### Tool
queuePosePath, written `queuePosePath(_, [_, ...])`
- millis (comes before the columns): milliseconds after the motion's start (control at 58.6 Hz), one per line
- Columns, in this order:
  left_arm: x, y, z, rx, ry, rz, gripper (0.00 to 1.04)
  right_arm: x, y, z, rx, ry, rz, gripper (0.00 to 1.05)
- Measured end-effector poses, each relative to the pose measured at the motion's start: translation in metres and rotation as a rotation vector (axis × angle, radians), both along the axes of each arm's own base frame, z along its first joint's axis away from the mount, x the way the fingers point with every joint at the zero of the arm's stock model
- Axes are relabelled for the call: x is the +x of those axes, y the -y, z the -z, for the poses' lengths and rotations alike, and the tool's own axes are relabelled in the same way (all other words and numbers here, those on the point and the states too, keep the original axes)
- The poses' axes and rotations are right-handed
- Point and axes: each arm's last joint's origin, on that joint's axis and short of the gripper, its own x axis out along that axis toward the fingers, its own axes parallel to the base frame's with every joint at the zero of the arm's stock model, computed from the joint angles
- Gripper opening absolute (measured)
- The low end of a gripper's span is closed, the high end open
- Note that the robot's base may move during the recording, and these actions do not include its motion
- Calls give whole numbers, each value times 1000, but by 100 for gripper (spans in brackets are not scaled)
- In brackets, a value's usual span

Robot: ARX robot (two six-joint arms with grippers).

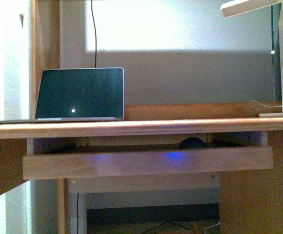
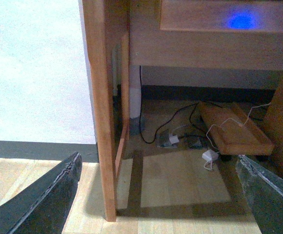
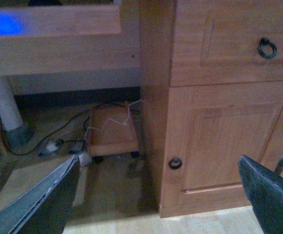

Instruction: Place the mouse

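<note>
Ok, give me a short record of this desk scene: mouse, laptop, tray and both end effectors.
mouse: dark, in the pull-out tray, under the desktop
laptop: open on the desktop, left side, screen dark
left end effector: open, empty, near the desk leg
right end effector: open, empty, facing the cabinet door

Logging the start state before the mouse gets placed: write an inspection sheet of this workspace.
Surface: wooden desk, pull-out tray beneath, blue glow on its front.
Job's things: mouse on the tray, partly hidden by its front board.
Clutter: open laptop and lamp base on the desktop.
Grippers: left tool and right tool open, empty.
Cables: black cable and white adapter under the desk.
Surroundings: cabinet door with ring pull, pale wall.
</note>
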Motion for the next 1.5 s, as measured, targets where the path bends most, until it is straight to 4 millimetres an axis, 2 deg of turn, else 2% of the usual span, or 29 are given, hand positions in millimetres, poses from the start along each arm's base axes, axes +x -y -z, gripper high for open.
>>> queuePosePath(597, [0, 0, 0, 0, 0, 1, 97, 0, 0, 0, 0, 0, 0, 97])
queuePosePath(733, [6, 2, 5, -128, -231, 199, 97, 0, 0, 0, 0, 0, 0, 97])
queuePosePath(853, [21, -4, 6, -76, -312, 283, 97, 0, 0, 0, 0, 0, 0, 97])
queuePosePath(904, [32, -8, 5, 2, -318, 283, 97, 0, 0, 0, 0, 0, 0, 97])
queuePosePath(1040, [68, -15, 16, 372, -317, 281, 97, 0, 0, 0, 0, 0, 0, 97])
queuePosePath(1211, [131, -25, 39, 981, -211, 322, 97, 0, 0, 0, 0, 0, 0, 97])
queuePosePath(1262, [148, -28, 46, 1116, -170, 339, 97, 0, 0, 0, 0, 0, 0, 97])
queuePosePath(1381, [185, -35, 67, 1346, -103, 377, 97, 0, 0, 0, 0, 0, 0, 97])
queuePosePath(1501, [213, -37, 78, 1455, -44, 402, 97, 0, 0, 0, 0, 0, 0, 97])
